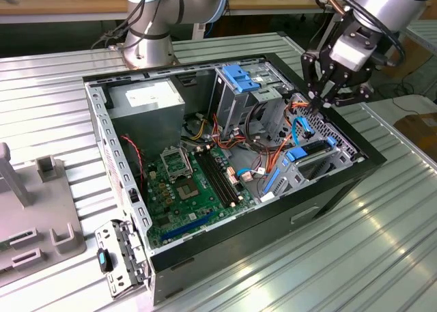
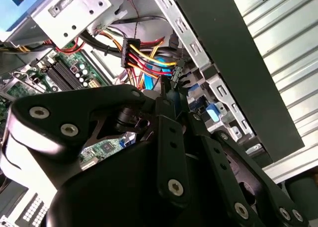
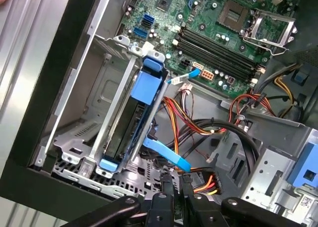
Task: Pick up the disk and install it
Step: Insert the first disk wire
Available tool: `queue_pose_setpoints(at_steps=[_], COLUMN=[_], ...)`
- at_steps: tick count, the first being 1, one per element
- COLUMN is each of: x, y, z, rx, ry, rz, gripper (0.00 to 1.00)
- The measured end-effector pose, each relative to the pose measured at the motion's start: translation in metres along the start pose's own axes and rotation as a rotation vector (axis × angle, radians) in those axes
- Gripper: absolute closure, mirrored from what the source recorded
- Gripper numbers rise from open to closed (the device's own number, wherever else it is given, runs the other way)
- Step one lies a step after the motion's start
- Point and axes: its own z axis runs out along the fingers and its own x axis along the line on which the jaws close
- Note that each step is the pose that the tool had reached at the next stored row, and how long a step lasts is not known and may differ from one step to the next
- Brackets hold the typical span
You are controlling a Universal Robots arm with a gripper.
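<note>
The disk [image 1: 311,150], dark with bright blue end pieces, lies seated in the metal drive bay at the open computer case's corner, on the exterior view's right. The first wrist view shows the disk [image 3: 130,125] standing between the bay's walls with a blue piece at each end. My gripper [image 1: 316,106] hangs above the case just behind that bay, apart from the disk. Its fingers are nearly shut, and the tips [image 2: 166,90] end at a black cable connector [image 2: 175,77]. The connector is pinched between them. A flat blue cable [image 3: 166,155] runs close to the gripper [image 3: 174,186].
A tall metal cage with a light-blue latch plate [image 1: 239,76] stands mid-case. Red, yellow and orange cables [image 1: 256,145] lie between cage and bay. The motherboard [image 1: 188,182] and power supply [image 1: 147,100] lie toward the left. A grey fixture [image 1: 34,216] sits outside the case.
</note>
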Motion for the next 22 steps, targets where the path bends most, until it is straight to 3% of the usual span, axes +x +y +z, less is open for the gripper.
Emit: queue_pose_setpoints(at_steps=[6, 8, 11, 15, 22], x=[0.0022, 0.004, 0.0064, 0.008, 0.0082], y=[0.0023, 0.0067, 0.0101, 0.0132, 0.0135], z=[0.0009, 0.0019, 0.0019, 0.0018, 0.0018], rx=[0.0027, 0.022, 0.0306, 0.0358, 0.0361], ry=[0.0034, 0.0113, 0.0151, 0.0168, 0.0169], rz=[0.036, 0.035, 0.034, 0.034, 0.034], gripper=[0.82, 0.82, 0.82, 0.82, 0.82])
